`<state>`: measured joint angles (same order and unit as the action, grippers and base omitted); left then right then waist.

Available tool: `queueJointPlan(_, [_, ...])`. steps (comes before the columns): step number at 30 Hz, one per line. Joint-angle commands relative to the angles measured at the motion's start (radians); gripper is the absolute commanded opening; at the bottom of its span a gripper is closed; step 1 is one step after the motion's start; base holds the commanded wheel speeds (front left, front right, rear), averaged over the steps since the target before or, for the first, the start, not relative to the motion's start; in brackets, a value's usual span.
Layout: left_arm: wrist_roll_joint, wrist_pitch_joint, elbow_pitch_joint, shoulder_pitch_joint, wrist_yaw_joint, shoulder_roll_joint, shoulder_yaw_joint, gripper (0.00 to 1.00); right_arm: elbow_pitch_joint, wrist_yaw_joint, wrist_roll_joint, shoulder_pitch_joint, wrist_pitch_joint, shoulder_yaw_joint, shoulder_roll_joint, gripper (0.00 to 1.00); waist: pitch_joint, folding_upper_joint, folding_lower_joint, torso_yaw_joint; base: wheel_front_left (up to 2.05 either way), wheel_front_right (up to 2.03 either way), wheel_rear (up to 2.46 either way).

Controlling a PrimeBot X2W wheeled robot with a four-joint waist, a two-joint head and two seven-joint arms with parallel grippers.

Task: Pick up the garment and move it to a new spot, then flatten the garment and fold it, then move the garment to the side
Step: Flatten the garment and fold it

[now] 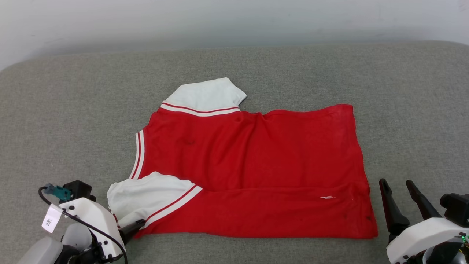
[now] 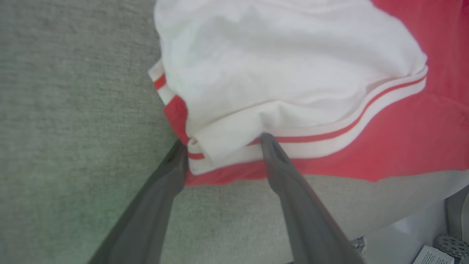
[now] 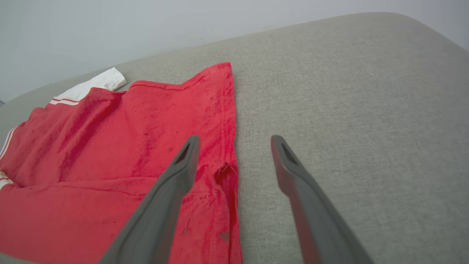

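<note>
Left tool (image 2: 222,141) is spread astride garment (image 1: 256,165) sleeve (image 2: 274,55) corner, right tool (image 3: 235,137) wide over hem edge; only top layer may be pinched, fold dragged askew.

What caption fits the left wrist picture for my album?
Open left gripper straddles the white sleeve corner of the garment.

Bright even light; soft left-wrist blur
</note>
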<state>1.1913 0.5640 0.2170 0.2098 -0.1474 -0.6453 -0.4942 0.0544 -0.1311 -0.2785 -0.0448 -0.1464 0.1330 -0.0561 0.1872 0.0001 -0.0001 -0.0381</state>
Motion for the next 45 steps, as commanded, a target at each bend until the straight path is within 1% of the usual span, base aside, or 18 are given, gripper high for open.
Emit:
queueJointPlan(1, [-0.003, 0.006, 0.027, -0.013, 0.013, 0.053, -0.038, 0.04, -0.005, 0.001, -0.014, 0.004, -0.017, 0.003, 0.005, 1.0, -0.001, -0.0001, 0.0001, 0.001, 0.0, 0.0, 0.0])
queueJointPlan(2, [-0.004, 0.003, 0.039, -0.009, 0.021, 0.057, -0.041, 0.0, -0.007, 0.001, -0.018, 0.002, -0.032, 0.006, 0.005, 1.0, -0.003, -0.0001, 0.0001, 0.003, 0.0, 0.0, 0.0])
queueJointPlan(3, [-0.006, 0.002, 0.047, -0.006, 0.03, 0.06, -0.045, 0.0, -0.008, 0.001, -0.017, -0.001, -0.048, 0.011, -0.002, 1.0, -0.006, -0.0001, 0.0001, 0.005, 0.0, 0.0, 0.0])
queueJointPlan(5, [-0.01, -0.002, 0.05, -0.004, 0.032, 0.061, -0.046, 0.0, -0.006, 0.001, -0.023, -0.003, -0.062, 0.013, -0.009, 1.0, -0.01, -0.0001, 0.0001, 0.007, 0.0, 0.0, 0.0])
queueJointPlan(8, [-0.027, -0.029, 0.048, 0.002, 0.041, 0.045, -0.039, 0.0, -0.004, 0.001, -0.036, -0.018, -0.134, 0.019, -0.031, 1.0, -0.027, -0.0001, 0.0001, 0.014, 0.0, 0.0, 0.0])
queueJointPlan(12, [-0.053, -0.068, 0.007, 0.0, 0.032, 0.025, -0.025, 0.0, -0.008, 0.001, -0.039, -0.034, -0.293, 0.034, -0.059, 1.0, -0.047, -0.0001, 0.0001, 0.023, 0.0, 0.0, 0.0])
queueJointPlan(16, [-0.057, -0.086, -0.059, -0.009, 0.009, 0.009, -0.005, 0.0, -0.008, 0.001, -0.051, -0.046, -0.458, 0.015, -0.086, 1.0, -0.05, -0.0001, 0.0001, 0.041, 0.0, 0.0, 0.0])
queueJointPlan(19, [-0.069, -0.088, -0.11, -0.011, -0.007, -0.002, -0.003, 0.0, -0.001, 0.001, -0.058, -0.036, -0.537, -0.004, -0.091, 1.0, -0.039, -0.0001, 0.0001, 0.058, 0.0, 0.0, 0.0])
queueJointPlan(24, [-0.077, -0.093, -0.173, -0.003, -0.022, -0.01, 0.002, 0.0, -0.031, 0.001, -0.066, 0.017, -0.582, -0.047, -0.101, 1.0, -0.001, -0.0001, 0.0001, 0.074, 0.0, 0.0, 0.0])
queueJointPlan(27, [-0.068, -0.101, -0.188, -0.003, -0.012, 0.002, 0.006, 0.0, -0.091, 0.001, -0.063, 0.039, -0.598, -0.078, -0.106, 1.0, 0.014, -0.0001, 0.0001, 0.081, 0.0, 0.0, 0.0])
queueJointPlan(30, [-0.067, -0.106, -0.192, -0.004, -0.011, 0.007, 0.004, 0.0, -0.147, 0.001, -0.077, 0.048, -0.63, -0.112, -0.095, 1.0, 0.028, -0.0001, 0.0001, 0.087, 0.0, 0.0, 0.0])
queueJointPlan(31, [-0.069, -0.107, -0.191, -0.004, -0.011, 0.007, 0.004, 0.0, -0.16, 0.001, -0.084, 0.05, -0.638, -0.12, -0.089, 0.77, 0.032, -0.0001, 0.0001, 0.088, 0.0, 0.0, 0.0])
queueJointPlan(32, [-0.069, -0.109, -0.191, -0.004, -0.01, 0.008, 0.004, 0.0, -0.169, 0.0, -0.086, 0.054, -0.641, -0.125, -0.084, 0.14, 0.035, -0.0001, 0.0001, 0.088, 0.0, 0.0, 0.0])
queueJointPlan(33, [-0.069, -0.111, -0.189, -0.003, -0.009, 0.008, 0.003, 0.0, -0.174, -0.001, -0.087, 0.059, -0.642, -0.128, -0.085, 0.0, 0.038, -0.0001, 0.0001, 0.089, 0.0, 0.0, 0.0])
queueJointPlan(38, [-0.052, -0.12, -0.189, -0.012, 0.007, 0.013, 0.012, 0.0, -0.155, 0.001, -0.086, 0.091, -0.631, -0.113, -0.112, 0.0, 0.029, -0.0001, 0.0001, 0.09, 0.0, 0.0, 0.0])
queueJointPlan(42, [-0.059, -0.136, -0.191, -0.026, 0.016, 0.007, 0.014, 0.0, -0.123, 0.001, -0.087, 0.095, -0.636, -0.109, -0.133, 0.0, -0.008, -0.0001, 0.0001, 0.091, 0.0, 0.0, 0.0])
queueJointPlan(45, [-0.042, -0.16, -0.198, -0.045, 0.025, 0.019, 0.027, 0.0, -0.099, 0.001, -0.095, 0.085, -0.642, -0.112, -0.144, 0.0, -0.042, -0.0001, 0.0001, 0.092, 0.0, 0.0, 0.0])
